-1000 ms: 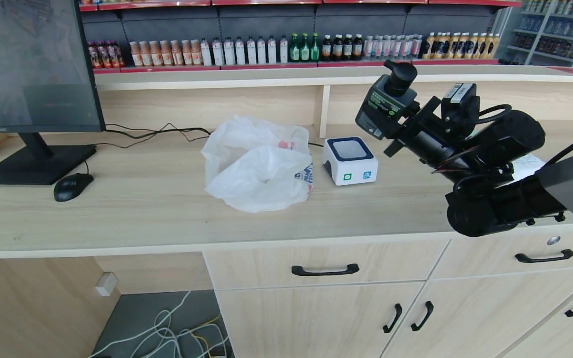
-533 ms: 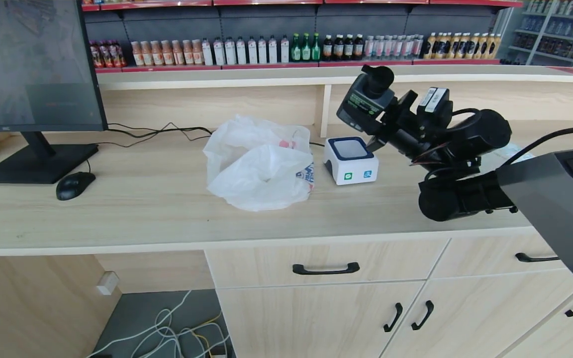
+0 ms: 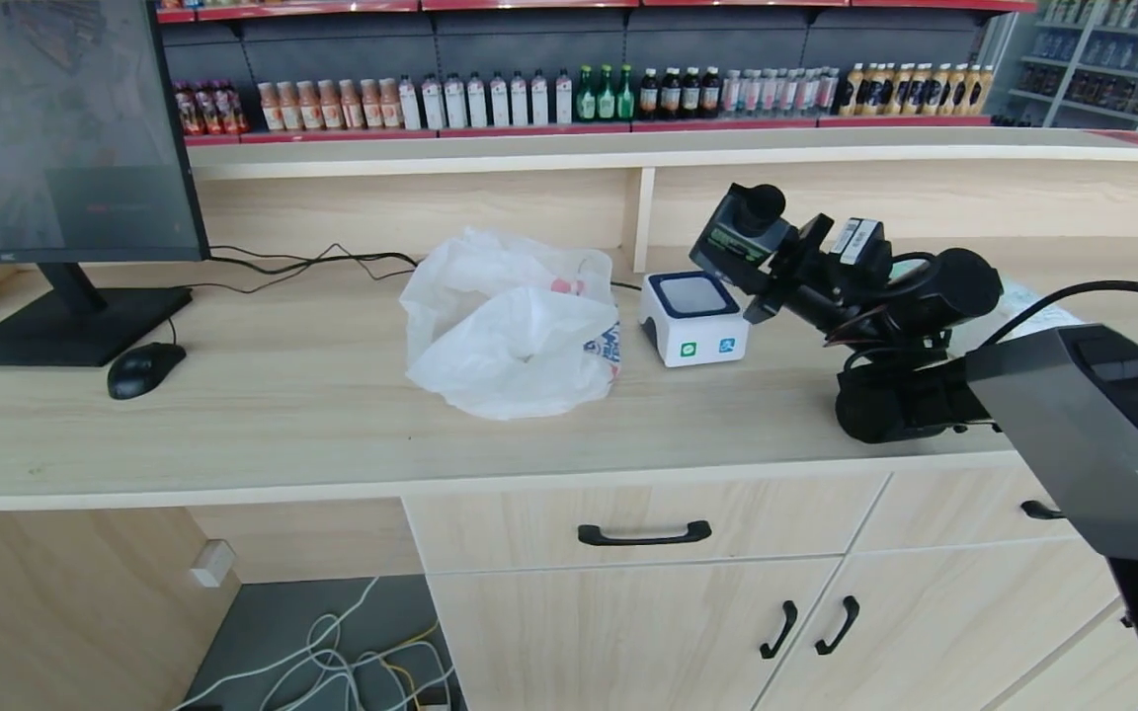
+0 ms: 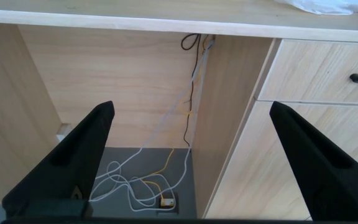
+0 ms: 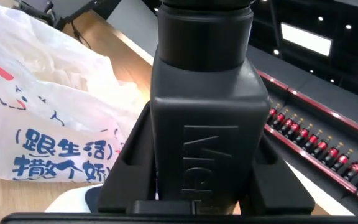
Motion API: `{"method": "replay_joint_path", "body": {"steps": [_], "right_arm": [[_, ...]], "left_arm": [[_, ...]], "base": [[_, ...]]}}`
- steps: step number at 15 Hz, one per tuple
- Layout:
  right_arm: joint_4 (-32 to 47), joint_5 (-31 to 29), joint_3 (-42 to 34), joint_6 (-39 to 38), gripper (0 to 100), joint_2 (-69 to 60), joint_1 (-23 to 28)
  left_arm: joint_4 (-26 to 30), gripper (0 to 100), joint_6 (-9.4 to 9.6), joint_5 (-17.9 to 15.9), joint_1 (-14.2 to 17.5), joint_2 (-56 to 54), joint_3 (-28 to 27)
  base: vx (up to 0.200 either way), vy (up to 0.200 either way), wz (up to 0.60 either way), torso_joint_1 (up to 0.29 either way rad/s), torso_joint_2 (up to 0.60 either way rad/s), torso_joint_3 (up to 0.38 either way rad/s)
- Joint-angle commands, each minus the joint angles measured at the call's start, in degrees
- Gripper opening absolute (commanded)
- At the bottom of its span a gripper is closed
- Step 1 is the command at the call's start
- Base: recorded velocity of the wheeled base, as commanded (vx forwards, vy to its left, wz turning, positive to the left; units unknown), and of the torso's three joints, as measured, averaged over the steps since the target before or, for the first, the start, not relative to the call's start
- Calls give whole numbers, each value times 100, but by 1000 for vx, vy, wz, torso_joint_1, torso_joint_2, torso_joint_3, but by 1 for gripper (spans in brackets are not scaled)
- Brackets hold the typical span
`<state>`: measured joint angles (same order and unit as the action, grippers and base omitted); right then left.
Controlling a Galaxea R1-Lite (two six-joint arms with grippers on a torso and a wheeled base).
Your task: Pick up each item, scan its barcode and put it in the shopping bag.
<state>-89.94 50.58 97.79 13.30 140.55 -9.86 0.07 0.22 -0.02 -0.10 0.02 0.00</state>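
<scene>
Right tool (image 3: 774,259) clamps dark bottle (image 3: 737,232) near scanner (image 3: 693,318) beside shopping bag (image 3: 510,326); left tool (image 4: 194,155) spread wide, empty

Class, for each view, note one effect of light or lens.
Head view: the monitor leans sideways, a wide-lens effect; its dark screen faintly mirrors the shop. Right wrist view: a bright light panel glares behind the black bottle. Left wrist view: even light on the cabinet.
</scene>
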Motion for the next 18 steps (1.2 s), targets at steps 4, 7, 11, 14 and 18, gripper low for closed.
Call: {"method": "replay_joint_path", "body": {"steps": [4,7,11,14,18], "right_arm": [[-6,145,231,-3,0,201,63],[-6,145,240,-3,0,245,116],[548,145,891,-12,0,272,195],[636,154,979,-20,0,280,195],[627,163,979,-29,0,272,125]], "left_arm": [[1,100,-4,2,1,-2,0],[-7,100,-4,2,1,-2,0],[1,100,48,-6,-8,-2,0],[1,100,66,-6,1,-2,0],[1,100,66,-6,1,-2,0]], "base": [[0,0,0,0,0,0],[0,0,0,0,0,0],[0,0,0,0,0,0],[0,0,0,0,0,0],[150,-50,0,1,3,1]]}}
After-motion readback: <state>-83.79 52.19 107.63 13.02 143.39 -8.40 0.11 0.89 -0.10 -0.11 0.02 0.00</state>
